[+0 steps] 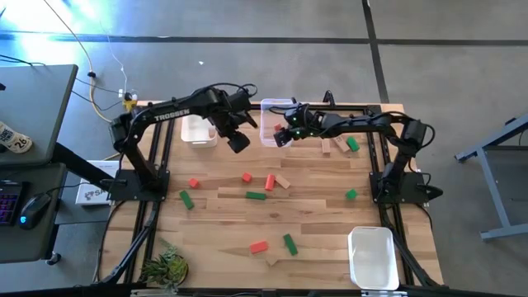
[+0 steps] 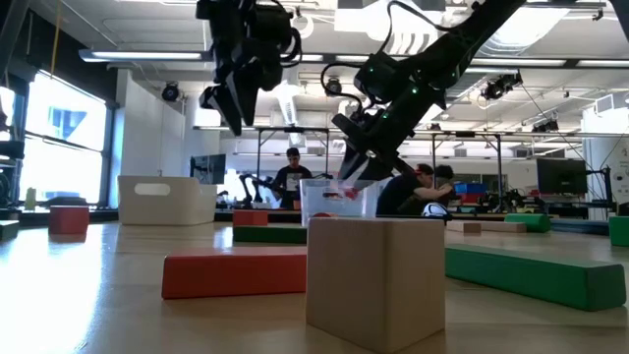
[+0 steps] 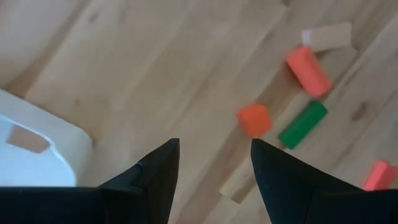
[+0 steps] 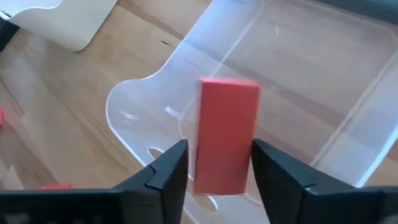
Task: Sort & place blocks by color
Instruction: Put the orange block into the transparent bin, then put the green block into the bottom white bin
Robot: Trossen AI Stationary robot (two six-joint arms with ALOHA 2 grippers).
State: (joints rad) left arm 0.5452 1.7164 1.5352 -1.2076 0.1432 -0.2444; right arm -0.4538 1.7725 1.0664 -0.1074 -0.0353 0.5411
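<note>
The right gripper (image 4: 217,168) hangs over the near edge of the clear bin (image 4: 298,81), its fingers (image 4: 165,171) spread a little on either side of a red block (image 4: 227,134). The block stands on end between them, over the bin's floor; whether the fingers touch it I cannot tell. From above, this gripper (image 1: 285,134) sits at the far middle of the table (image 1: 313,223), right at the clear bin (image 1: 271,107).

The left gripper (image 3: 214,168) is spread apart and holds nothing, raised above bare wood beside a white bin (image 3: 37,149). In the high view it (image 1: 237,140) is just left of the clear bin.

Other blocks lie scattered on the table: a red cube (image 3: 254,118), a green bar (image 3: 303,123), a red bar (image 3: 307,70) and a pale wood bar (image 3: 328,36). Another white bin (image 1: 371,257) sits at the near right corner.
</note>
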